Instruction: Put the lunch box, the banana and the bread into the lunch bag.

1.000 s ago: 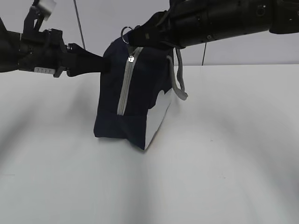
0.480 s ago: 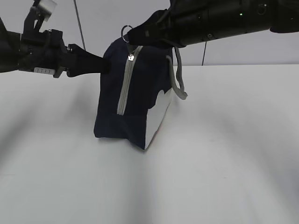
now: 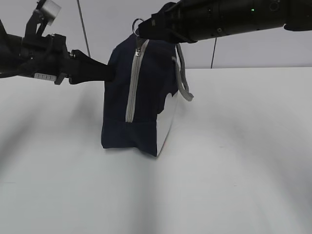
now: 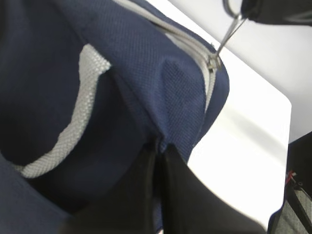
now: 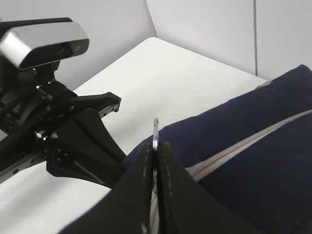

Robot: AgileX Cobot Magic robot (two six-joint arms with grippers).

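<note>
Okay, from my ext cam the lunch bag (image 3: 139, 97) stands upright on the white table (image 3: 234, 170), navy fabric, white side panel (image 3: 165, 124) facing fwd-right, grey zipper (image 3: 132, 83) running down the near face and closed along all the length I can see. One grey strap handle (image 3: 183, 78) hangs off the right side of the bag.

Left gripper (image 3: 108, 73) comes in from the left at upper-bag height, tips against the bag's left edge. On the left wrist cam its fingers (image 4: 141, 195) are pressed together w/ a fold of navy fabric pinched between them, so it's clamped on the bag's corner; another grey strap (image 4: 73, 131) loops across the cloth just beside it.

Right gripper (image 3: 146, 30) reaches across from the right, above the bag's top. On the right wrist cam its two fingers (image 5: 168, 195) are closed tight on the metal ring pull (image 5: 155, 131), thin ring edge sticking up between them. Ring (image 3: 137, 24) shows at the top of the zipper in ext view too, and the left wrist cam catches it as a thin link running up from the slider (image 4: 213, 62) at the bag's top corner.

Lunch box, banana, bread: can't see any of them in my three views.
</note>
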